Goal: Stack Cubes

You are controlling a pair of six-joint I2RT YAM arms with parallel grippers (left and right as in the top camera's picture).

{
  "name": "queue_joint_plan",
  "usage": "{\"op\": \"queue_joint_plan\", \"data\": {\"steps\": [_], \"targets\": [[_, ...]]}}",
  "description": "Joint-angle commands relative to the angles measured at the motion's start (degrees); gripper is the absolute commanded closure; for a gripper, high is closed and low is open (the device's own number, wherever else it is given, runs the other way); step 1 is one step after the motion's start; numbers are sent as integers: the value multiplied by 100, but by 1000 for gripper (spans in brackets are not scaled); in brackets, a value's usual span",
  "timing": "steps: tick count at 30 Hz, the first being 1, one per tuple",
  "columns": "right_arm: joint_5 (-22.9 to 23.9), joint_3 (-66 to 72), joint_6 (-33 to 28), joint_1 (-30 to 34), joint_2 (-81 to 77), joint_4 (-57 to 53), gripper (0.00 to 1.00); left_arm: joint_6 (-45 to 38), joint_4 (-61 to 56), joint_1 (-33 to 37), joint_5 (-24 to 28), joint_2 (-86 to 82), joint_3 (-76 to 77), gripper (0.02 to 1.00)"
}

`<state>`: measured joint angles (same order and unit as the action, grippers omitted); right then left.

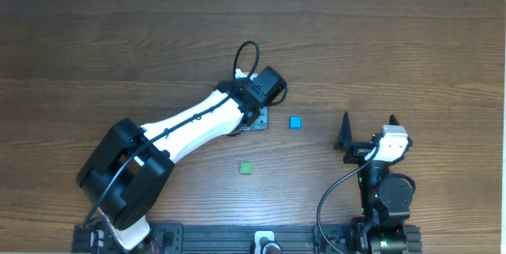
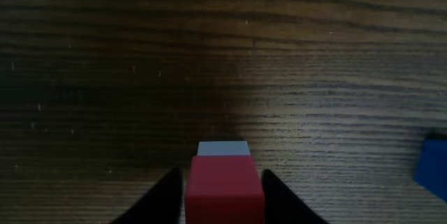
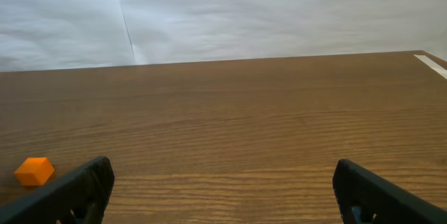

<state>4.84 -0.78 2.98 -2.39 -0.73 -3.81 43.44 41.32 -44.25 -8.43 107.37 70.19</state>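
Observation:
In the left wrist view a red cube (image 2: 223,189) sits between my left gripper's (image 2: 223,208) fingers, which press on both of its sides. A pale grey cube (image 2: 223,148) shows directly against the red one; I cannot tell whether the red one rests on it. A blue cube (image 1: 295,122) lies on the table just right of the left gripper (image 1: 257,116) and shows as the blue cube (image 2: 433,172) at the wrist view's edge. A green cube (image 1: 246,168) lies nearer the bases. My right gripper (image 1: 368,129) stands open and holds nothing.
An orange cube (image 3: 33,171) lies on the wooden table (image 1: 395,40), off to one side ahead of the right gripper (image 3: 230,206). A white wall rises behind the table's far edge. The left arm (image 1: 190,123) crosses the table diagonally.

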Motion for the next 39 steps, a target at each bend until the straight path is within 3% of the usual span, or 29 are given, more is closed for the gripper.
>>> {"op": "queue_joint_plan", "data": {"steps": [1, 3, 6, 21, 31, 39], "targets": [[-50, 48, -9, 33, 42, 0, 7, 55, -22, -28, -24, 76, 76, 507], [-50, 48, -9, 33, 42, 0, 9, 55, -22, -26, -46, 74, 76, 351], [-50, 48, -9, 33, 42, 0, 9, 52, -11, 7, -170, 74, 223, 297], [-50, 48, -9, 33, 42, -2, 7, -675, 584, 977, -81, 1552, 2594, 345], [-52, 48, -9, 33, 42, 0, 9, -855, 310, 1062, 59, 2083, 2664, 378], [-52, 48, -9, 33, 42, 0, 9, -879, 289, 962, 153, 2103, 2662, 485]]}}
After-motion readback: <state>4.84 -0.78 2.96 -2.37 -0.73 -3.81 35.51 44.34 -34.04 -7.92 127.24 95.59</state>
